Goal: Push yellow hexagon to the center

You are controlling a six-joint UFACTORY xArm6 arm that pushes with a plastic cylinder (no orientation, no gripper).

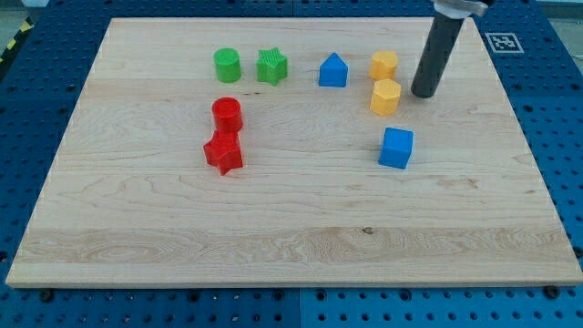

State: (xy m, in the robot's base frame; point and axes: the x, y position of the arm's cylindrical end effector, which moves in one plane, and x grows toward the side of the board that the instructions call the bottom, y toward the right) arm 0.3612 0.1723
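Observation:
Two yellow blocks stand close together at the view's upper right. The upper yellow block (383,65) looks rounded and notched like a heart, and the lower yellow block (385,96) is the hexagon. My tip (423,94) rests on the board just to the right of the lower yellow block, with a small gap between them. The dark rod rises from the tip toward the view's top right.
A blue house-shaped block (333,70), a green star (271,66) and a green cylinder (227,66) line up left of the yellow blocks. A blue cube (395,148) sits below them. A red cylinder (226,115) and a red star (223,152) stand at centre left on the wooden board (291,246).

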